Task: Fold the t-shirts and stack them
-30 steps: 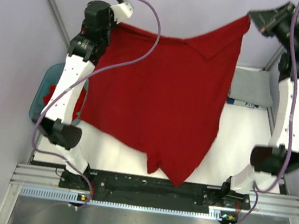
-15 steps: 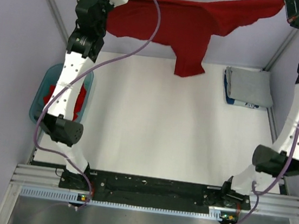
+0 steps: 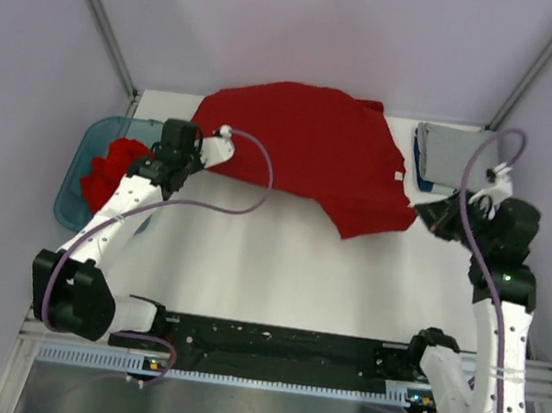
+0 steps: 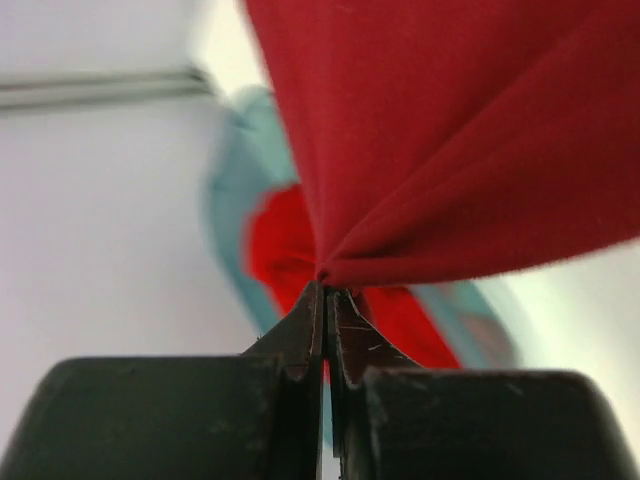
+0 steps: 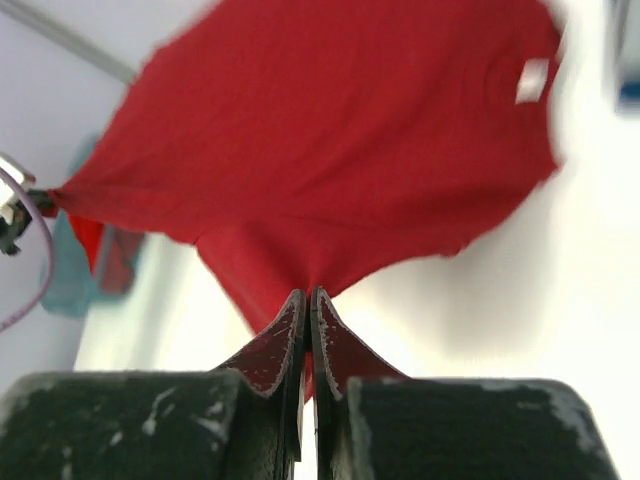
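A red t-shirt (image 3: 303, 149) is spread across the back of the white table, its white neck tag (image 3: 398, 177) to the right. My left gripper (image 3: 194, 154) is shut on the shirt's left edge, the cloth pinched at the jaw tips (image 4: 325, 278). My right gripper (image 3: 420, 217) is shut on the shirt's near right corner (image 5: 308, 292). The shirt is stretched low between them, and the tag also shows in the right wrist view (image 5: 532, 80). A folded grey shirt (image 3: 455, 156) lies at the back right. More red shirts (image 3: 109, 171) are bunched in the tub.
The teal plastic tub (image 3: 81, 168) stands on the table's left end, blurred in the left wrist view (image 4: 235, 195). The white table top (image 3: 287, 278) stretches in front of the shirt. Lilac walls and metal posts close in the back and sides.
Both arms have come down from high up and forward. The red shirt, hanging in the air a second ago, has swung to the back and now lies spread low over the table.
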Robot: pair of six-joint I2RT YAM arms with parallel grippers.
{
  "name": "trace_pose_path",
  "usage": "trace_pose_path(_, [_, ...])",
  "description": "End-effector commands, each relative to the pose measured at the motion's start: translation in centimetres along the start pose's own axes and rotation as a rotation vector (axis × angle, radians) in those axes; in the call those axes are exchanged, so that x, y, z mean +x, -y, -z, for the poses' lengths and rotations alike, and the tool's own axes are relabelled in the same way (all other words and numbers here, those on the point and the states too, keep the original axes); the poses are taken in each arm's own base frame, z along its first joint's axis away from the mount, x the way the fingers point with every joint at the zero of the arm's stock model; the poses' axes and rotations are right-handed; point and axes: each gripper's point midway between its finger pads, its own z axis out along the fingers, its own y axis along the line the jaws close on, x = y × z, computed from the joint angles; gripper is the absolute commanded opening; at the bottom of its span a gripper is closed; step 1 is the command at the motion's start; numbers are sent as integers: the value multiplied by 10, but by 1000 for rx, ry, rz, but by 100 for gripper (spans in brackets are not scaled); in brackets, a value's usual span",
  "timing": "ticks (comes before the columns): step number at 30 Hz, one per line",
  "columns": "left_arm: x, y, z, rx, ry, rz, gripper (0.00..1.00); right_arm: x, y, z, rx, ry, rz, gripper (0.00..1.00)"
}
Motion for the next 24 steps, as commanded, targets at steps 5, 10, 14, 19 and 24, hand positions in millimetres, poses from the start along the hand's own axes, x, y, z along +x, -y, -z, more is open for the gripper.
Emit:
trace_pose_path(5, [110,178,16,416,-205,9,0,201,56,9,114,-430,-348,0])
trace_pose_path(10, [130,207,33,494,-239,18,0,210,65,15,173,-375,-422,0])
trace_pose_path(14, [138,208,41,505,-278,9,0,199,64,13,187,-328,-430,0])
trace_pose_path(19, [124,187,28,427,-261,43,0,163,68,-12,149,-220,-317,0])
trace_pose_path(24, [114,166,12,360,-309,112,0,146,73,-56,58,-190,-285,0])
